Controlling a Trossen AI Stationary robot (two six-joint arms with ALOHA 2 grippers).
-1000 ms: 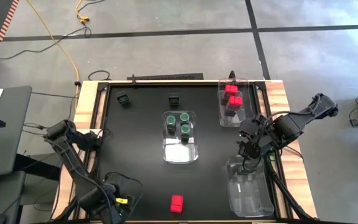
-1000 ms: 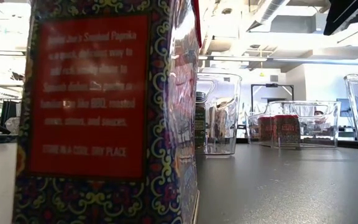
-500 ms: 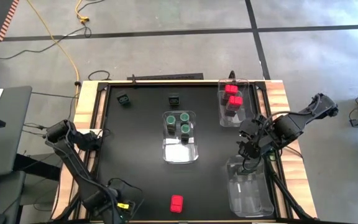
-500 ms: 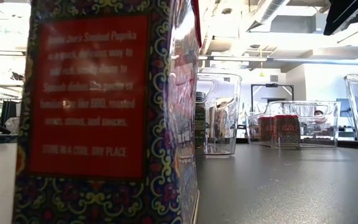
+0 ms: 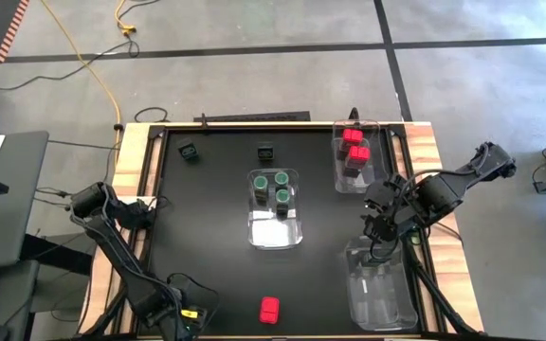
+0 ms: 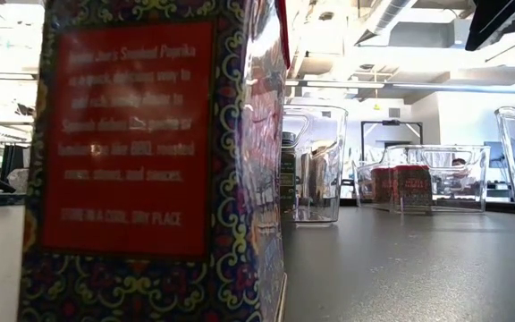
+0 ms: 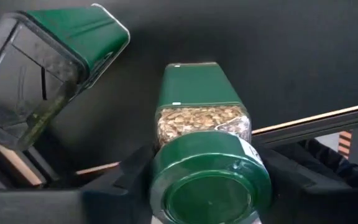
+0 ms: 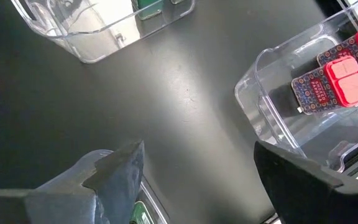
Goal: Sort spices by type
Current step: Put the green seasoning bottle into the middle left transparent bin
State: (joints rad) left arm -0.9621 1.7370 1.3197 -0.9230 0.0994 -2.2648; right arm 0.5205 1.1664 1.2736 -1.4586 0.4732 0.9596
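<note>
My left gripper (image 5: 173,322) is at the table's near-left corner, closing on a green-capped jar of pale seeds (image 7: 202,127). A second green-capped container with dark contents (image 7: 39,68) lies tilted beside it. My right gripper (image 5: 379,232) hangs open over the far end of the near-right clear bin (image 5: 380,294); its fingers (image 8: 120,171) stand wide apart. One red box (image 5: 269,309) stands on the mat by the near edge and fills the low view (image 6: 141,143). Green-topped jars (image 5: 275,185) sit in the middle bin, red boxes (image 5: 354,144) in the far-right bin. Two dark jars (image 5: 189,150) (image 5: 265,150) stand near the far edge. My left gripper has the jar between its two fingers (image 7: 126,180) at the round green cap (image 7: 210,186), one finger on each side. The cap end faces the wrist and the jar's body points away along the fingers. Whether its far end rests on the mat cannot be told.
Three clear bins stand on the black mat: middle (image 5: 275,227), far right (image 5: 368,180), near right. A green lid (image 8: 138,214) shows in the bin under my right gripper. Wooden rails (image 5: 126,170) edge the table. Bare mat lies between the middle bin and the red box.
My left gripper has crept a little toward the table's near edge and is now closing on the jar. My right arm and the other containers have kept still.
</note>
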